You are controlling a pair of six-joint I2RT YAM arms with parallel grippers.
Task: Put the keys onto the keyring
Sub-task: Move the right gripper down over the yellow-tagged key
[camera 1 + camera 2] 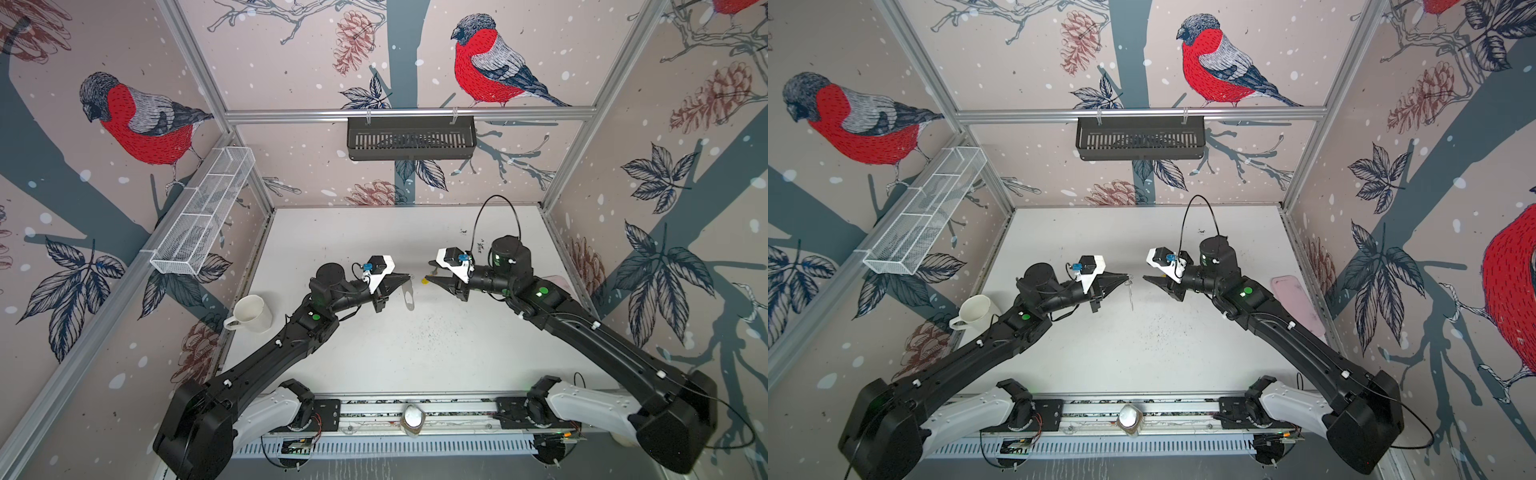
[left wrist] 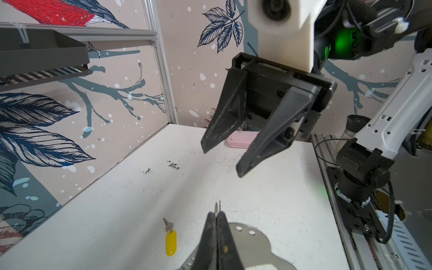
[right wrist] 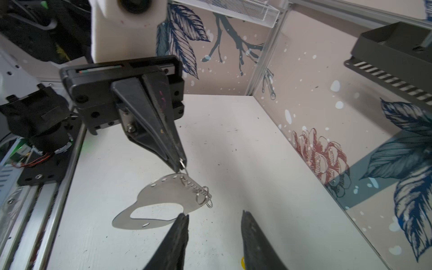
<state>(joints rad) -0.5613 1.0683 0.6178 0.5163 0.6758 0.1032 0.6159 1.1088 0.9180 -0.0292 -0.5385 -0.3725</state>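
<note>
1. Two grippers faced each other above the middle of the surface (image 1: 436, 353). The left gripper (image 3: 181, 163) had its jaws pressed together on one small metal ring, and the keyring (image 3: 168, 194), a flat grey plate, hung from that ring in the air.
2. The right gripper (image 2: 222, 152) had its jaws spread, with nothing between them.
3. The keys (image 2: 170, 238), a small dark key on a yellow tag, lay flat on the surface below the two grippers, touched by neither. In a top view only a scrap of yellow (image 1: 424, 281) showed by the right gripper's tips.
4. By my reckoning little was done: the plate was lifted and presented, but the key was not on any ring. Left to do: pick up the key and thread it onto a ring.
5. Round about stood a white mug (image 1: 251, 313) near the left arm and a pink tray (image 1: 1298, 303) at the right edge, both well apart from the work. Nothing blocked the key, though the hanging plate looked free to swing.
</note>
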